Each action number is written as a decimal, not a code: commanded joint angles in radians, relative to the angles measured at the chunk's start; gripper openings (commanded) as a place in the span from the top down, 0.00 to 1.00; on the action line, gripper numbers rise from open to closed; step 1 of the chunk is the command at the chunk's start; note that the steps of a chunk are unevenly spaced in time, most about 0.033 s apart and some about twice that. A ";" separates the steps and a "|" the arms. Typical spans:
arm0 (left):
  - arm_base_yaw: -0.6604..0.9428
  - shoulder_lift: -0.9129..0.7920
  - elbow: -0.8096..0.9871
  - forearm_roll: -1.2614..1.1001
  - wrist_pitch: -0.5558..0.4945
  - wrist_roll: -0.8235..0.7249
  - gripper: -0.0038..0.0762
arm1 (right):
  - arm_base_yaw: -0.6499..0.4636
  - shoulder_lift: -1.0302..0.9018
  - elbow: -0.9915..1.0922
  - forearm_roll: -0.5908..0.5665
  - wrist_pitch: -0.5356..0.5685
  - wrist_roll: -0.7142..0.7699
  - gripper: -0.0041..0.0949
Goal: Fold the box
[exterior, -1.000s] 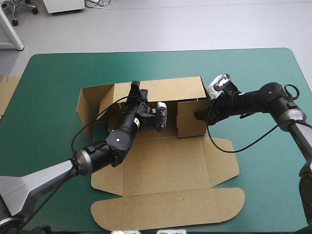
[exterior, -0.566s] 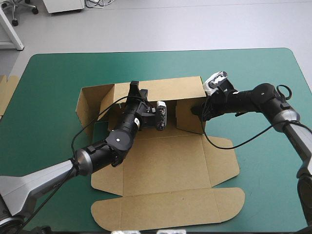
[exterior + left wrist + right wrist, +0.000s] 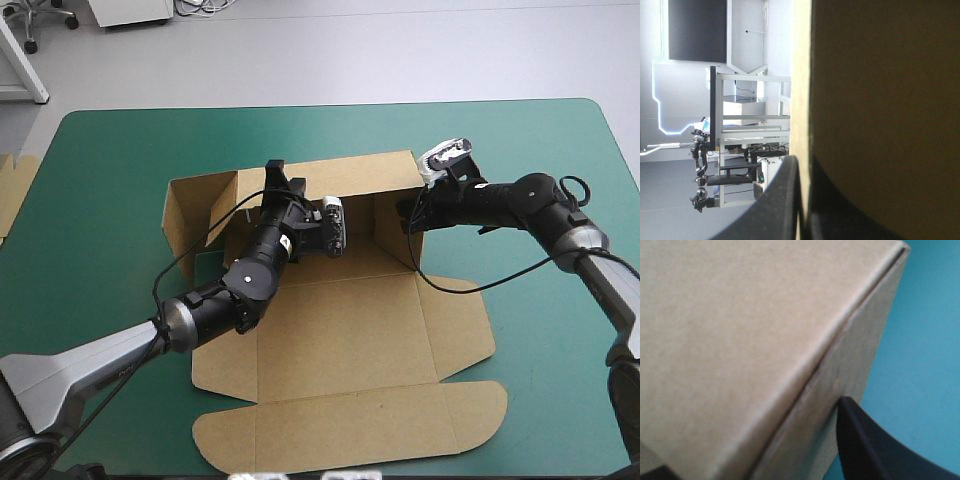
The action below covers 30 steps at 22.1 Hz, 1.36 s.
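Box (image 3: 340, 340), brown board, sits mid-table on the teal-green cover (image 3: 100, 330), a bit toward the left side, half assembled. Back wall (image 3: 340, 175) stands upright along the far side. Right side wall (image 3: 395, 230) is raised too, meeting the back wall at a corner. Left side flap (image 3: 190, 215) is up but splayed outward at an angle, not tucked. Base panel lies flat, and a rounded flap (image 3: 462, 320) lies flat on the cover off its right edge. Lid panel (image 3: 350, 435) with rounded ends lies flat toward the near edge.

Left gripper (image 3: 275, 175) is at the near edge of the box's top panel, near its left end. In the left wrist view the fingers (image 3: 782, 200) are nearly together, with the pale board edge (image 3: 801, 100) pinched between them, so it is clamped on the box.

Right gripper (image 3: 405, 215) is at the raised right side wall, just by the back corner. In the right wrist view its fingers are spread wide and the box corner (image 3: 740, 330) fills the space between them. One black finger (image 3: 875, 445) has its tip against the board's outer face, with the cover beyond. It is not gripping anything.

Spare board (image 3: 15, 190) pokes in at the table's left edge.
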 commanded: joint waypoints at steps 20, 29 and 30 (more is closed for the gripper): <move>-0.004 -0.020 -0.077 0.017 -0.027 -0.017 0.96 | 0.080 -0.041 -0.028 -0.061 -0.026 0.133 0.96; -0.004 -0.020 -0.093 0.017 -0.034 -0.026 0.81 | 0.080 -0.041 -0.028 -0.064 -0.053 0.212 0.96; -0.006 -0.022 -0.093 0.017 -0.034 -0.026 0.76 | 0.080 -0.041 -0.028 -0.064 -0.054 0.212 0.96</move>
